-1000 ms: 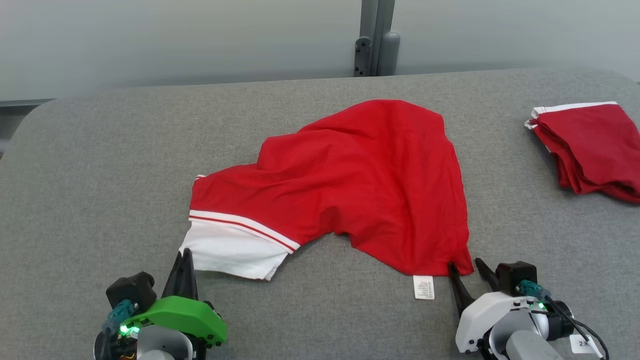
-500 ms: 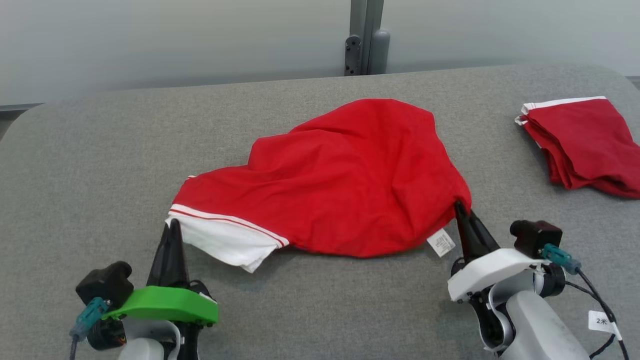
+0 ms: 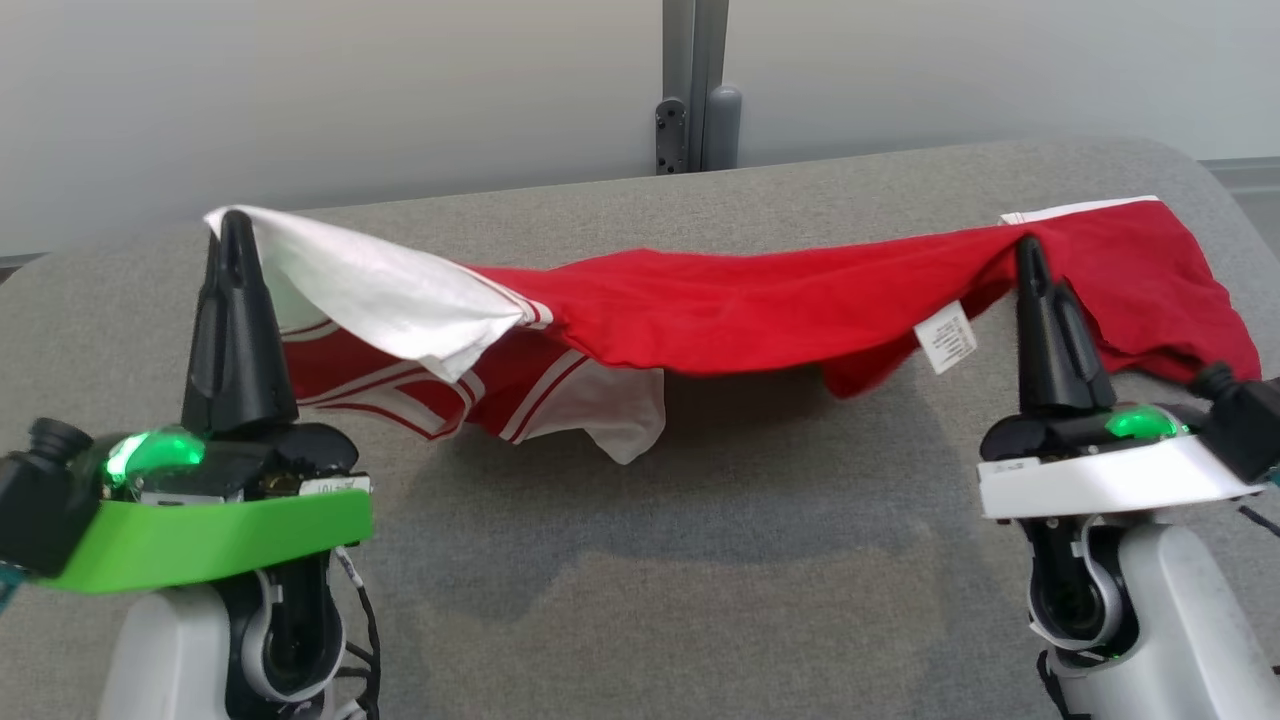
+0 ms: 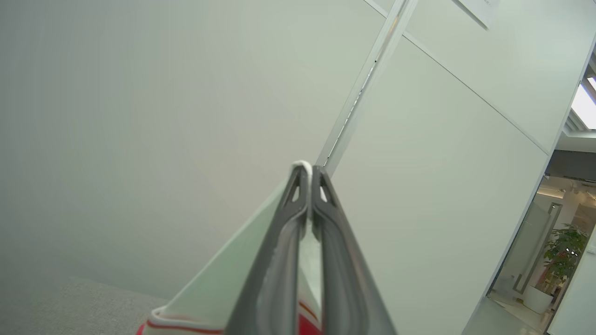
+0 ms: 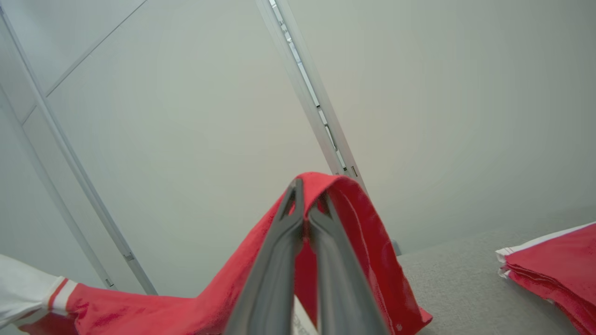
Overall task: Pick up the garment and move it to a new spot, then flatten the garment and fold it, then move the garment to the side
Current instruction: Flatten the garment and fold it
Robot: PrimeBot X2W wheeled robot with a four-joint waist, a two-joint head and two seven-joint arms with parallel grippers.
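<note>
The garment (image 3: 740, 310) is soft matt cloth, red and white, with a papery label (image 3: 946, 338). Below the garment, the surface (image 3: 700, 560) is coarse grey woven fabric. Behind the garment, a post (image 3: 690, 70) looks like smooth metal. The left tool (image 3: 232, 225) and right tool (image 3: 1030, 250) are matt dark plastic.

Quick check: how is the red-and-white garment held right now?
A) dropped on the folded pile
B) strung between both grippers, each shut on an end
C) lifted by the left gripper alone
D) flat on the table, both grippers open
B: the left gripper pinches the white end and the right gripper the red end of the garment, which sags between them.
</note>
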